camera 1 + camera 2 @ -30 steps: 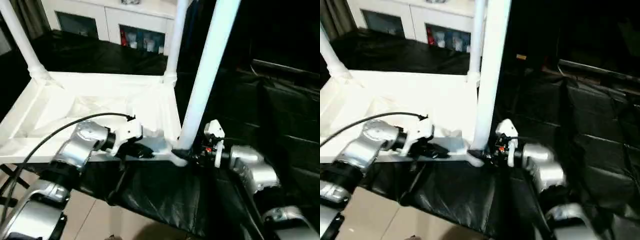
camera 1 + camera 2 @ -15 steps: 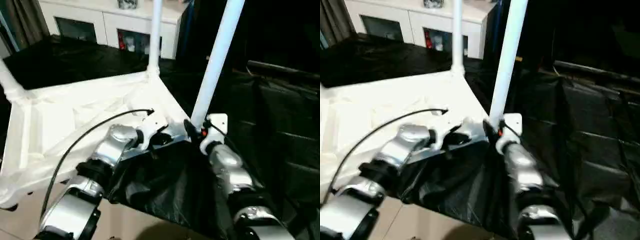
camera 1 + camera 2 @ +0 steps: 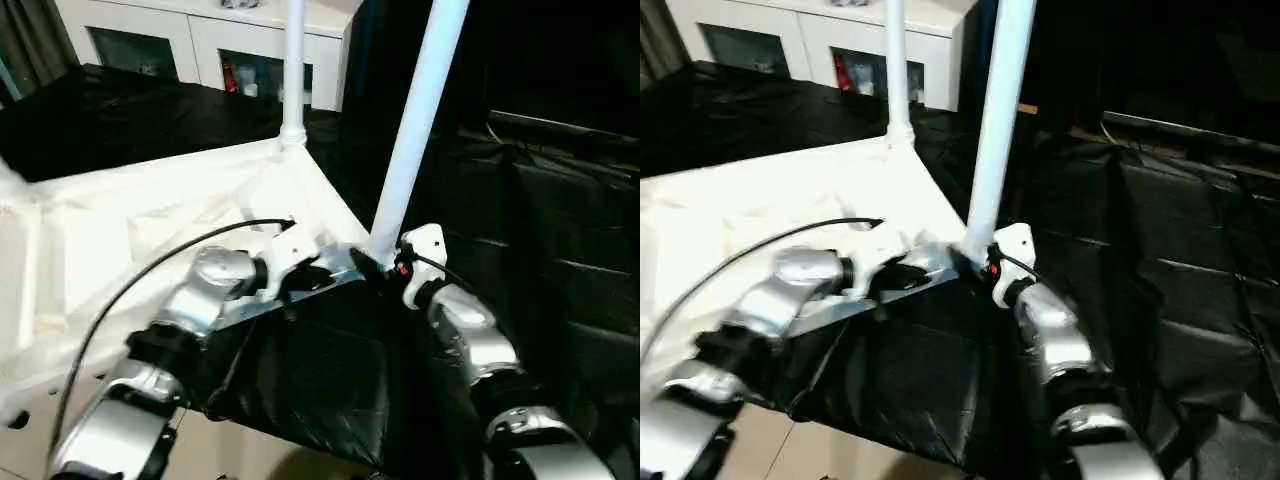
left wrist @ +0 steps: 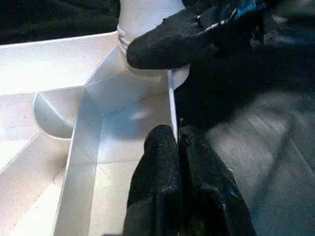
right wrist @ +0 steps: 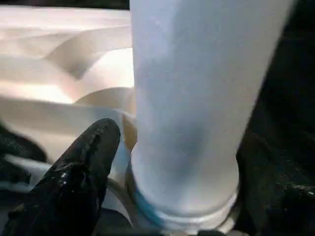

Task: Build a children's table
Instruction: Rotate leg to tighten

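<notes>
Leg (image 3: 415, 120) stands seated in tabletop (image 3: 120, 240) corner socket (image 5: 216, 221).

Right end effector (image 3: 385, 266), seemingly looser around near leg (image 3: 412, 130).

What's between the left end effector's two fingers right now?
The thin upright side wall of the white tabletop: in the left wrist view the left end effector has both black fingers pinched against that edge, near the corner socket.

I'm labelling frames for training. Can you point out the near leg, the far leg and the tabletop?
near leg (image 3: 412, 120), left eye view, mid-shaft.
far leg (image 3: 895, 60), right eye view, shaft above its socket.
tabletop (image 3: 120, 235), left eye view, ribbed underside.
</notes>
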`<state>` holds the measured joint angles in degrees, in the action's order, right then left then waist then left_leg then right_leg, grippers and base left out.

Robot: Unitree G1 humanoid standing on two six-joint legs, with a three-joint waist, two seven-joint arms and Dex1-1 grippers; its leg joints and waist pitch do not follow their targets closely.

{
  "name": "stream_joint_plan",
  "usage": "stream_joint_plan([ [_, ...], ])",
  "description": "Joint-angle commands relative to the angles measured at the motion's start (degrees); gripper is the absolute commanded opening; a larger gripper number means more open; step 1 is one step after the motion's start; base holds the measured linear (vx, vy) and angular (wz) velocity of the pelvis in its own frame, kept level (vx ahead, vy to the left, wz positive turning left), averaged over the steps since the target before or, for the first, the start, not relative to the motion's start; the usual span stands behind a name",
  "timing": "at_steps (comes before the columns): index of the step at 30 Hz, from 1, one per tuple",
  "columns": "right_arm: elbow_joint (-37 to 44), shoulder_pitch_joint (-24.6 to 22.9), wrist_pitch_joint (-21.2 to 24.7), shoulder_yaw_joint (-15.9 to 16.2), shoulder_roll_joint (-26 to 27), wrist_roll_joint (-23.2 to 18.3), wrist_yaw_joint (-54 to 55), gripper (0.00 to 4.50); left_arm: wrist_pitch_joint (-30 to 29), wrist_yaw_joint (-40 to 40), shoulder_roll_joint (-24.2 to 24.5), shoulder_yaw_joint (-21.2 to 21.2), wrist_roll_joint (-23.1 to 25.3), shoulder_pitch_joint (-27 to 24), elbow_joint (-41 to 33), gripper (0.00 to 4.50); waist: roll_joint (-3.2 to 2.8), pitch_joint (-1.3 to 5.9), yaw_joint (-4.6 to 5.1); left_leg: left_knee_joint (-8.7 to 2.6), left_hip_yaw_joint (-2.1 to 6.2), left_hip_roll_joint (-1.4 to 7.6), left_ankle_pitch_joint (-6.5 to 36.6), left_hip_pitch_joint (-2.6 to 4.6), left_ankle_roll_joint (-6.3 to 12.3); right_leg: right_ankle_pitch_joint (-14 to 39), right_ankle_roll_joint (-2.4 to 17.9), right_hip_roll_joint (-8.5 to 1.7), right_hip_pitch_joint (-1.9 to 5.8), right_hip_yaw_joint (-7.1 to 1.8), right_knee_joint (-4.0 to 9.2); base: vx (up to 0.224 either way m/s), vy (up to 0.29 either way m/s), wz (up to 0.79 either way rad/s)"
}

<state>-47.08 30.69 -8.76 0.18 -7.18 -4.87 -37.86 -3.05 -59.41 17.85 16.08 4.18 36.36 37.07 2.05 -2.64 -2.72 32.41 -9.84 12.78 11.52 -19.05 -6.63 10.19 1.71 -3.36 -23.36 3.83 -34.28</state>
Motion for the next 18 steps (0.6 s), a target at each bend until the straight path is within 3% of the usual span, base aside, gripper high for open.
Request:
stream_joint_plan([
  [1, 0.8, 1.5, 1.7, 1.4, -1.3, -1.3, -7.2, 3.74, -0.4, -5.2, 1.2, 2.5, 0.5, -1.9, -0.2, 0.0, 0.36, 3.3, -0.1, -3.04, -0.57, 0.45, 6.4, -0.7, 5.59, 7.5, 13.2, -4.08, 3.56, -2.78, 3.24, 0.0, 0.0, 0.0],
  [5, 3.1, 1.8, 5.8, 3.9, -5.3, -3.4, -21.4, 3.74, 0.4, -11.0, 4.6, 3.3, -0.2, -2.4, -1.9, 0.0, 0.22, 3.19, -0.29, -3.08, -0.51, 0.75, 6.7, -0.48, 6.0, 7.0, 13.8, -4.04, 3.5, -2.78, 3.1, 0.0, 0.0, 0.0],
  [8, 3.6, 1.9, 7.2, 4.8, -6.5, -4.0, -25.2, 3.47, 1.2, -12.7, 5.8, 3.7, -0.1, -2.3, -1.9, 0.0, 0.36, 3.0, -0.76, -3.06, -0.7, 0.85, 5.9, -0.51, 5.7, 5.6, 14.3, -3.9, 3.47, -2.67, 2.85, 0.0, 0.0, 0.0],
  [18, 5.8, 0.8, 9.2, 7.3, -8.5, -4.0, -33.0, 2.74, 1.5, -15.9, 8.2, 3.4, -0.9, -1.6, -2.3, 0.0, 0.2, 2.98, -1.29, -3.08, -0.66, 0.79, 7.4, -0.41, 3.34, 8.9, 13.3, -3.98, 3.39, -2.69, 3.09, 0.0, 0.0, 0.0],
])
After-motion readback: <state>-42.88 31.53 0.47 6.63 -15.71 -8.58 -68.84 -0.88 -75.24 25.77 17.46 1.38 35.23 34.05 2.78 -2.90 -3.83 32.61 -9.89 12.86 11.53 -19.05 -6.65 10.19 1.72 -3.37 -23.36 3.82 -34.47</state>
